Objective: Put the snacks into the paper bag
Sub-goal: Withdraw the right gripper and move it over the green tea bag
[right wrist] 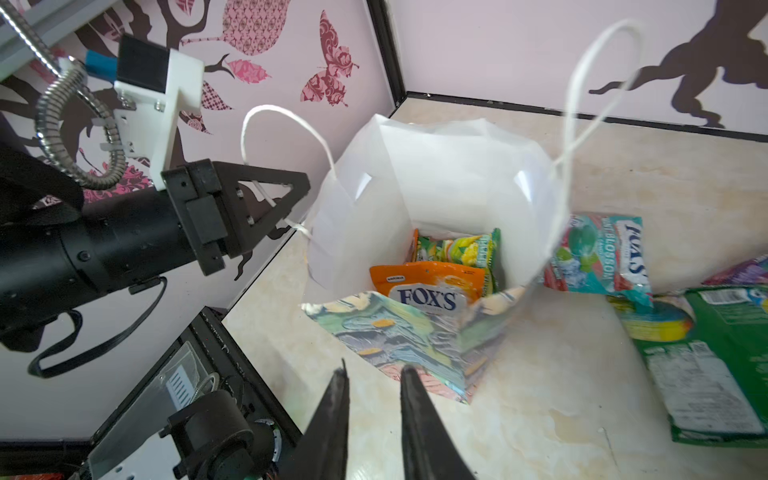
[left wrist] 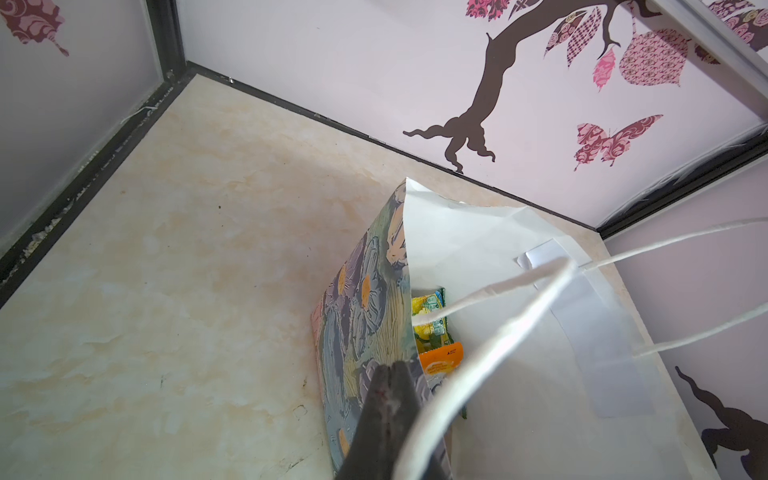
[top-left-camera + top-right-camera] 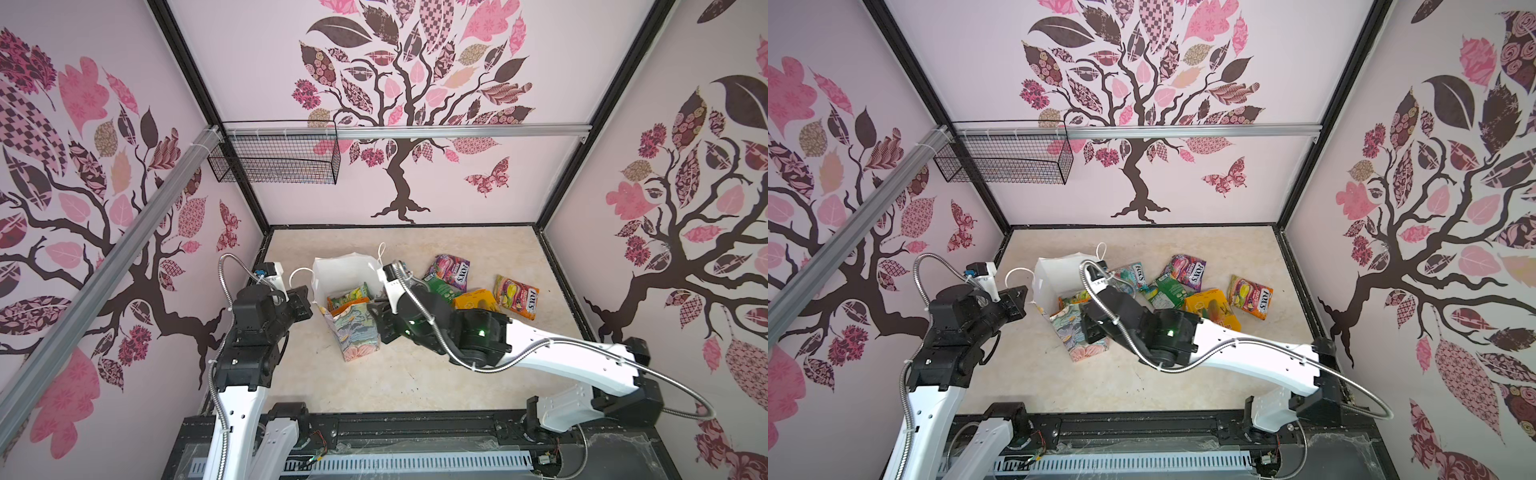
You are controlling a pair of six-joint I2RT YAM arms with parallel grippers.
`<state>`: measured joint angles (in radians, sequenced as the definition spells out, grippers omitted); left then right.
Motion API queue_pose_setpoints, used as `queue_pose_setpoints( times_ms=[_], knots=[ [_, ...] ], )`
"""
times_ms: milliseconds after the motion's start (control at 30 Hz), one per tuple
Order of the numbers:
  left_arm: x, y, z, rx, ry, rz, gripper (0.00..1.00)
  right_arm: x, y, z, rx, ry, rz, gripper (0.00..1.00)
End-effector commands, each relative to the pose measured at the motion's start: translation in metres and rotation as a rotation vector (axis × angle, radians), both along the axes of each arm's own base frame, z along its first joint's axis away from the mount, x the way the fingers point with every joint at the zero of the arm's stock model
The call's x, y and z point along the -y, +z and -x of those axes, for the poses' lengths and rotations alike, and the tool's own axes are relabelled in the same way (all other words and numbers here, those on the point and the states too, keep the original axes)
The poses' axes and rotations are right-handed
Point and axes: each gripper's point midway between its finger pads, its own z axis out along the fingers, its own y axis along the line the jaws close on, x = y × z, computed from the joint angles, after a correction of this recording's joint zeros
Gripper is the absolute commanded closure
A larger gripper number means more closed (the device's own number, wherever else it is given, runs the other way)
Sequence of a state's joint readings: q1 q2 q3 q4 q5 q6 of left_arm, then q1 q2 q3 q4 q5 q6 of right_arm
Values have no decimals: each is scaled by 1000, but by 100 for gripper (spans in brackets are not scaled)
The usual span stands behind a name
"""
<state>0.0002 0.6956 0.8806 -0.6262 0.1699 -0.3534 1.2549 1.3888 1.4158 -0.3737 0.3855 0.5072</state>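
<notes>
The paper bag (image 3: 358,334) (image 3: 1079,338) stands open mid-table, floral outside and white inside. Its near cord handle (image 1: 286,120) runs into my left gripper (image 1: 297,208) (image 2: 390,370), which is shut on the cord at the bag's left side. Inside the bag lie an orange FOX'S snack (image 1: 428,286) and a green-yellow one (image 1: 457,249). My right gripper (image 1: 374,372) (image 3: 376,313) hovers at the bag's front wall, narrowly open and empty. On the table right of the bag lie a teal pouch (image 1: 602,257), a green one (image 1: 706,374), a purple one (image 3: 451,270), an orange one (image 3: 476,299) and a red-orange one (image 3: 515,297).
A black wire basket (image 3: 274,158) hangs on the rail at the back left. Patterned walls close in the table on three sides. A black frame (image 3: 415,424) with the arm bases runs along the front edge. The right arm (image 3: 561,353) stretches over the table's right part.
</notes>
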Motion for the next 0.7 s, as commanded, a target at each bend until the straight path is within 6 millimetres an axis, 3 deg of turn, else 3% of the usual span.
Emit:
queue_pose_setpoints(
  times_ms=[0, 100, 233, 533, 667],
  knots=[
    [-4, -3, 4, -15, 4, -38, 97, 48, 23, -11, 25, -62, -112, 77],
    [-8, 2, 8, -24, 18, -67, 97, 79, 2, -24, 8, -130, -101, 78],
    [-9, 3, 8, -12, 19, -74, 97, 98, -29, -33, -56, -150, -104, 78],
    [-13, -1, 4, -37, 35, -94, 98, 143, -139, -67, -255, -259, -100, 76],
    [-11, 4, 5, -15, 29, -79, 98, 151, -179, -74, -309, -292, -74, 75]
  ],
)
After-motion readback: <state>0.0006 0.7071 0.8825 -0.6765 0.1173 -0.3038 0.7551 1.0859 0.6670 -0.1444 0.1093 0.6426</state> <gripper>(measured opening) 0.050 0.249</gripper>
